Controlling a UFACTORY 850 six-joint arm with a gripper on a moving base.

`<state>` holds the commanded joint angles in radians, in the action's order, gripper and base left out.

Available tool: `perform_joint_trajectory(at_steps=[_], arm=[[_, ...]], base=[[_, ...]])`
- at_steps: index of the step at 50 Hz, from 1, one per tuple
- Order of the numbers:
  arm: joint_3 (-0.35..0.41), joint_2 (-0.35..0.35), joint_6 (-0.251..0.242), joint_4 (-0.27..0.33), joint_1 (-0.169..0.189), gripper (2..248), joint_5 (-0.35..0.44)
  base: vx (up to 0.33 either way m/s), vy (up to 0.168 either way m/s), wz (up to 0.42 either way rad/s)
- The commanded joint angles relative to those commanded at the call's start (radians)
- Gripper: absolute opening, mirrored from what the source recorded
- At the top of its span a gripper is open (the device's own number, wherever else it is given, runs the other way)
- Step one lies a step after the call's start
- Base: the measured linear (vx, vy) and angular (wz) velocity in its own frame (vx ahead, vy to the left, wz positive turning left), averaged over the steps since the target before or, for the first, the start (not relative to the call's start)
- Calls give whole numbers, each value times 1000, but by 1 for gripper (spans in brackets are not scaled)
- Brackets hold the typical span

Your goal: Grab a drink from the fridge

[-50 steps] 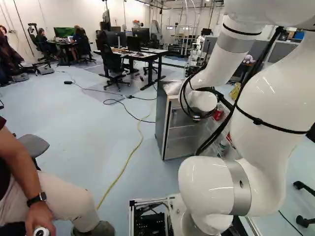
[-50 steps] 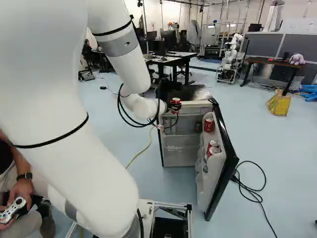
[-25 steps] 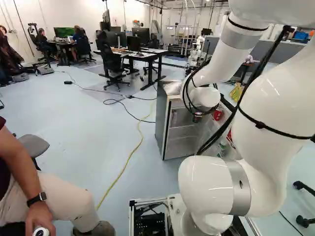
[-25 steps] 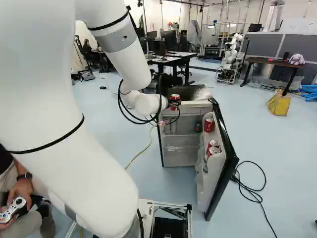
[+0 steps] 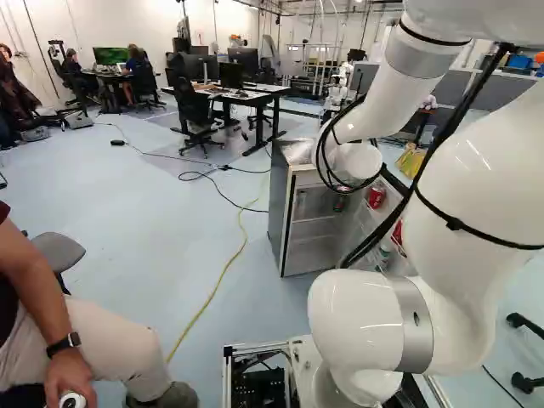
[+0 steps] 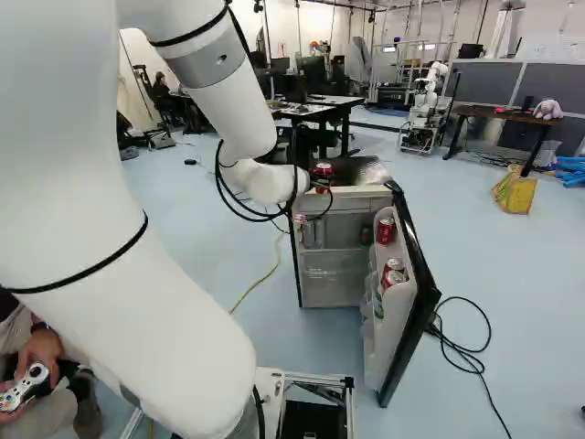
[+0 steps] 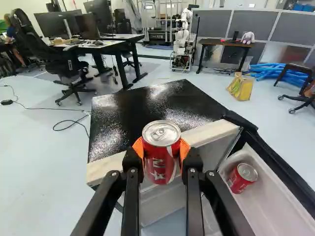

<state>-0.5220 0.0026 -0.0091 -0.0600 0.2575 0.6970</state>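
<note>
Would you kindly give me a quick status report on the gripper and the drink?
Gripper shut on red can, can upright. Held near fridge's top front edge. Fridge door open alongside; no obstruction seen at the can.

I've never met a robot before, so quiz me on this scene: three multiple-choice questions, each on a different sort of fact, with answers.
1. Where is the nearest can?
A) On the floor
B) Between the gripper's fingers
C) On a desk

2. What colour are the finger pads?
A) Orange
B) Green
C) Blue

3. How does the fridge door stand?
A) Shut
B) Taken off
C) Swung open

Answers:
1. B: the wrist view shows a finger against either side of it.
2. A: orange shows on both sides of that can.
3. C: the right base view shows its inner side, with red drink cans stored there.
</note>
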Motion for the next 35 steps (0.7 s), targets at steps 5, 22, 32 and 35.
perform_joint_trajectory(at_steps=[5, 22, 32, 35], arm=[[-16, -15, 0, 0, 0, 89, 0], [-83, -79, 0, 0, -1, 89, 0], [-135, -128, 0, 0, -2, 89, 0], [-151, -143, 0, 0, -4, 89, 0]], base=[[0, 0, 0], [0, 0, 0], [0, 0, 0], [0, 0, 0]])
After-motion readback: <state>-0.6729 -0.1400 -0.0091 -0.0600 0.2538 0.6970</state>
